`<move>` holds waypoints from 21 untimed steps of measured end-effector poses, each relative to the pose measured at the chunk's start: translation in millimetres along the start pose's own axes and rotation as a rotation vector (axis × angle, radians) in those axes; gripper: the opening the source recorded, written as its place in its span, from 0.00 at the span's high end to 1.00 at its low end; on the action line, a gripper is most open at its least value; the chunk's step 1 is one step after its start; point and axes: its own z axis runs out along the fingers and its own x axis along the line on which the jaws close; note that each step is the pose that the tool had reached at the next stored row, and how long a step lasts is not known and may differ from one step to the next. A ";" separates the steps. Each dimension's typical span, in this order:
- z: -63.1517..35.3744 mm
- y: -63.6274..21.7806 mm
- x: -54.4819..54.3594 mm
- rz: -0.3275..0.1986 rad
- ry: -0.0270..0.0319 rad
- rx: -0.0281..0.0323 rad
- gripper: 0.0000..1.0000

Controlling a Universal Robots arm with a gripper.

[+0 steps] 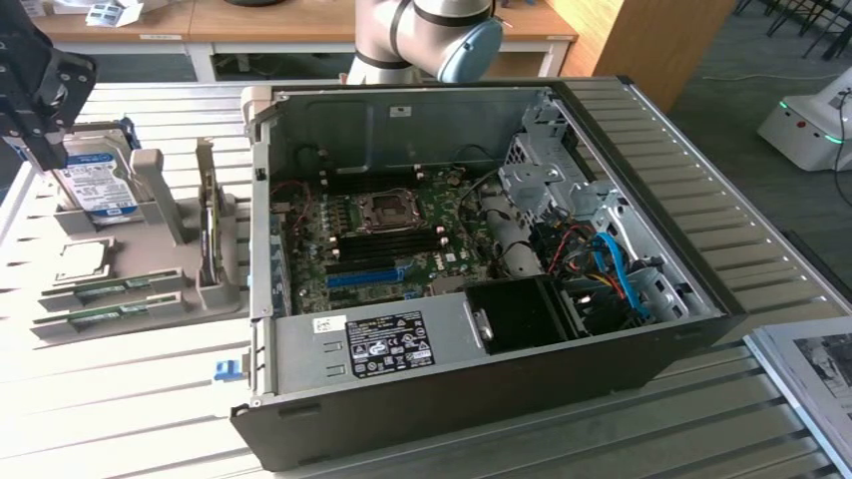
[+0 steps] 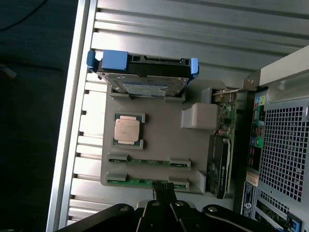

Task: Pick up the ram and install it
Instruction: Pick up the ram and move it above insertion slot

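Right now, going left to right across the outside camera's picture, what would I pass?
Hard drive → upright card → motherboard → blue cables → white machine on the floor.

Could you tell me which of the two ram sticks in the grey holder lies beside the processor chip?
The inner ram stick, in the row adjoining the processor chip; the outer ram stick lies along the holder's edge.

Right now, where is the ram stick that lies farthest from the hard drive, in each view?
Exterior view: the ram lies in the last slot of the gray holder, at the exterior view's left, beside the computer case.
Wrist view: the ram lies in the holder's last slot, past the other stick.
Shared landmark: the hard drive standing at the holder's opposite end.
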 end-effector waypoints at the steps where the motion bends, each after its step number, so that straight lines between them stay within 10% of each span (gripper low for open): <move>1: 0.0 0.0 0.0 -0.008 0.0003 0.0001 0.90; 21: 0.0 0.0 0.0 -0.151 0.0070 0.0061 0.90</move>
